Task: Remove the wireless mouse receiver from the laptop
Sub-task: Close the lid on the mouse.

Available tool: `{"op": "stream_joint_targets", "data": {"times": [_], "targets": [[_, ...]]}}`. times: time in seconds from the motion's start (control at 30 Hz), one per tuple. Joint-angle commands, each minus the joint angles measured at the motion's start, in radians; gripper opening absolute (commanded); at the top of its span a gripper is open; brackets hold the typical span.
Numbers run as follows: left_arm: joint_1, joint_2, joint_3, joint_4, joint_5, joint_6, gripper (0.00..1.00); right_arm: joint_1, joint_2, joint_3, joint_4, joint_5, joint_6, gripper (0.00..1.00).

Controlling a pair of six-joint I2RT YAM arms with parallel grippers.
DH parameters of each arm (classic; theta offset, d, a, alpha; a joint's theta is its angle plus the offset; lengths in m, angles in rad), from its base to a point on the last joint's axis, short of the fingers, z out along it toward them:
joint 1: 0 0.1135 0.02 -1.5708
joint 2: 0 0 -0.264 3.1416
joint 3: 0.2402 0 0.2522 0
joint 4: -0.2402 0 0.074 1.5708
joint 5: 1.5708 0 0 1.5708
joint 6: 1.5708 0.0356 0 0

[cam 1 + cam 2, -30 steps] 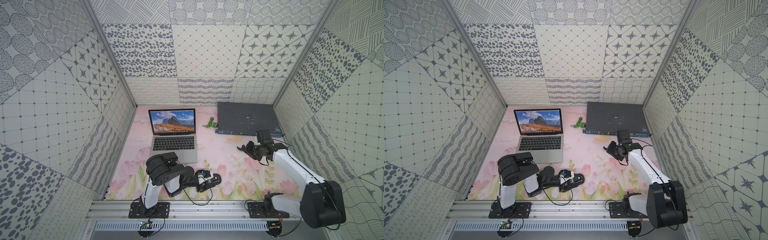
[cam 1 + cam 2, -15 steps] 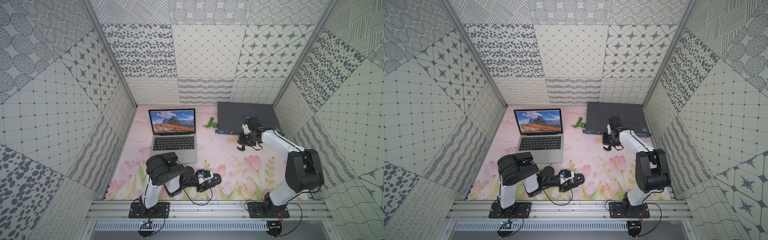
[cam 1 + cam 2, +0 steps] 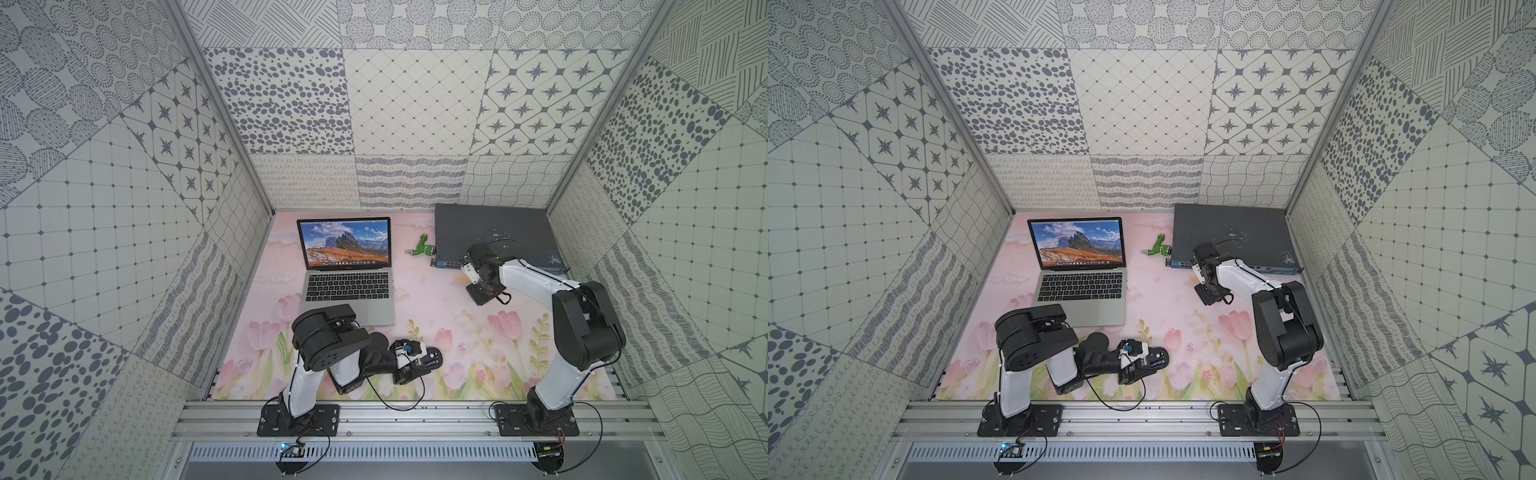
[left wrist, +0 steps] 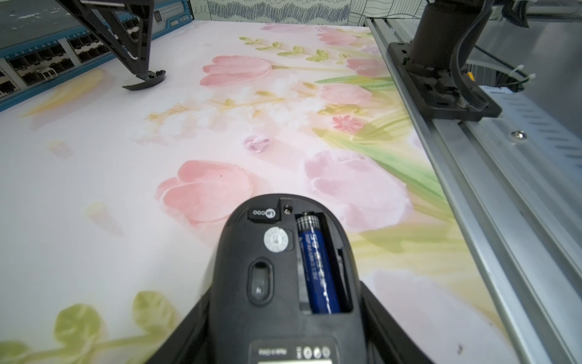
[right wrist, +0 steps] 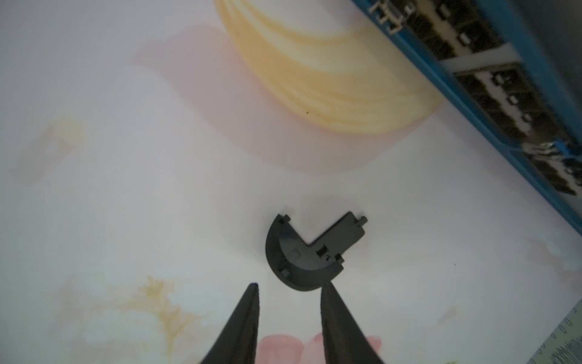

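The open silver laptop stands at the back left with its screen lit. The wireless mouse receiver does not show at its edges in either top view. Near the front rail my left gripper is shut on a black mouse. The mouse is held underside up, its battery bay uncovered, with a small logo-marked black tab in a slot beside the blue battery. My right gripper is open and points down over the loose mouse cover on the mat, one fingertip at its rim.
A flat dark grey network switch lies at the back right, just behind my right gripper. A green stick with a metal plug lies between it and the laptop. The metal rail runs along the front.
The right arm folded its elbow upward and its gripper shifted a little left, toward the switch's front. The left arm and the mouse have not moved.
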Motion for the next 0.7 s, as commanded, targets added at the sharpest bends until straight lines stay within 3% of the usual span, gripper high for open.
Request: {"op": "stream_joint_targets", "data": {"times": [0.0,0.2,0.5,0.67], "targets": [[0.001,0.017,0.001,-0.129,-0.022,-0.014,0.54,0.014,0.026,0.019,-0.005,0.031,-0.042,0.35],[0.003,0.017,0.001,-0.129,-0.022,-0.014,0.54,0.021,0.041,0.017,-0.004,0.028,-0.042,0.33],[0.002,0.017,0.0,-0.128,-0.022,-0.014,0.54,0.02,0.069,0.029,0.002,0.033,-0.048,0.21],[0.003,0.016,0.001,-0.131,-0.021,-0.014,0.54,0.021,0.074,0.033,0.012,0.04,-0.048,0.21]]}}
